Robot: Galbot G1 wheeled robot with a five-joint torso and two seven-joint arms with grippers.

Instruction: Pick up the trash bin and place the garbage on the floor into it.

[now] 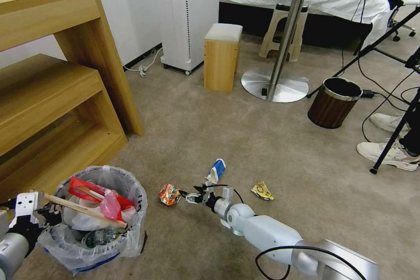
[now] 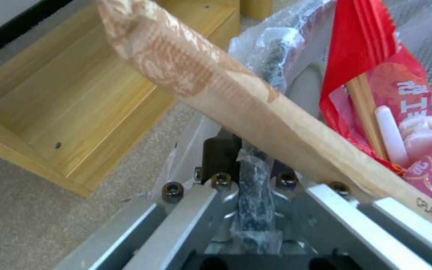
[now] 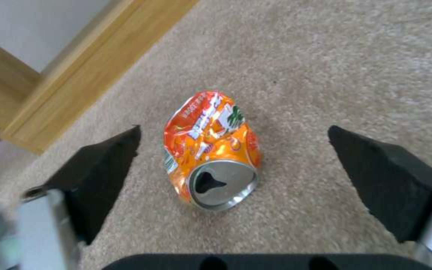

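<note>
Orange crushed can (image 3: 211, 150) lies on the beige floor (image 1: 245, 140) between the spread fingers of the right pincer (image 1: 189, 197), untouched. At the robot's left, the left pincer (image 1: 46, 214) clamps the bag-lined rim of the trash bin (image 1: 131, 232), filled with red wrappers (image 1: 94, 190).

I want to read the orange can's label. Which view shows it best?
The right wrist view: the crushed orange can lies large between the open right gripper. The head view shows it small.
</note>
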